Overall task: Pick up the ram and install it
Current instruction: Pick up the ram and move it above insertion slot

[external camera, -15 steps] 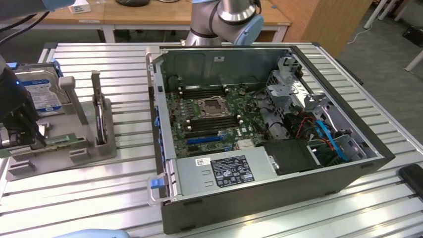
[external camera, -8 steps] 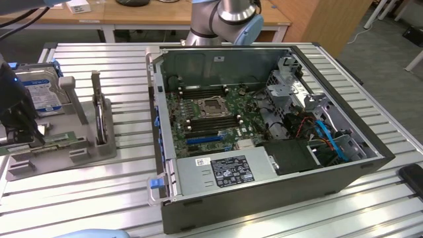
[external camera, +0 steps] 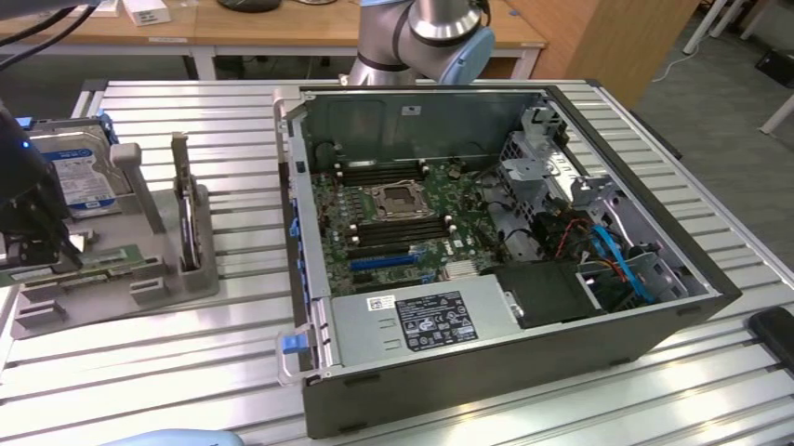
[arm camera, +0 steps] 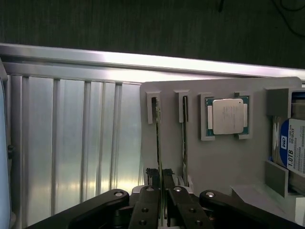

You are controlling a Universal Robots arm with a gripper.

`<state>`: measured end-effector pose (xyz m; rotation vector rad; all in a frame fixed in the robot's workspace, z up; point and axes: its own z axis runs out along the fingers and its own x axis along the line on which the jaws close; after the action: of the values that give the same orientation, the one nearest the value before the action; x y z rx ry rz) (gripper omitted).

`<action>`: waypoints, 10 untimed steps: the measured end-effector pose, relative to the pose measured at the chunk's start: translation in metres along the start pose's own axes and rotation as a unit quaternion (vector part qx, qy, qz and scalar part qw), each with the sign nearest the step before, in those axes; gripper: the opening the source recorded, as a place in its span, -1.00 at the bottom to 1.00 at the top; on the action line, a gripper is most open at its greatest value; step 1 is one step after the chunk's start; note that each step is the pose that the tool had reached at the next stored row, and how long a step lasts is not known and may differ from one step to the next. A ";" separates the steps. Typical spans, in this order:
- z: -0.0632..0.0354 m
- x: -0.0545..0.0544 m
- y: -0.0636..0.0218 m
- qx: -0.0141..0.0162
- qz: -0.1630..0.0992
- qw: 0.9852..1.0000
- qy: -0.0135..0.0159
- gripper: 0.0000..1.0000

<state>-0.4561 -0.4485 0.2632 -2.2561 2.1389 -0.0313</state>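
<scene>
The ram shows edge-on as a thin green stick held above the grey tray, its far end over a grey holder. My gripper has both black fingers pressed against the stick's middle, so it is shut on it. A second thin stick lies in a slot of the tray. In the exterior view my gripper hangs low over the tray at that view's left, with a green ram strip in its grip.
An open computer case takes the table's middle, its motherboard facing up. On the tray are a processor chip, a blue-labelled hard drive and an upright dark card. Ribbed aluminium table surrounds them.
</scene>
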 end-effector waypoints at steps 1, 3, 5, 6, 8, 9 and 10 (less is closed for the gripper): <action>-0.0011 0.000 -0.0001 0.000 0.002 1.000 0.000 -0.73; -0.0033 0.000 -0.0003 0.000 0.006 1.000 0.000 -0.73; -0.0055 0.000 -0.0006 0.000 0.009 1.000 0.000 -0.73; -0.0066 0.000 -0.0007 0.000 0.010 1.000 0.000 -0.73; -0.0088 0.000 -0.0009 -0.001 0.013 1.000 0.000 -0.73; -0.0099 0.000 -0.0010 -0.001 0.014 1.000 0.001 -0.73; -0.0111 0.000 -0.0011 -0.001 0.016 1.000 0.001 -0.73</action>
<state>-0.4554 -0.4485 0.2743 -2.2232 2.1755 -0.0300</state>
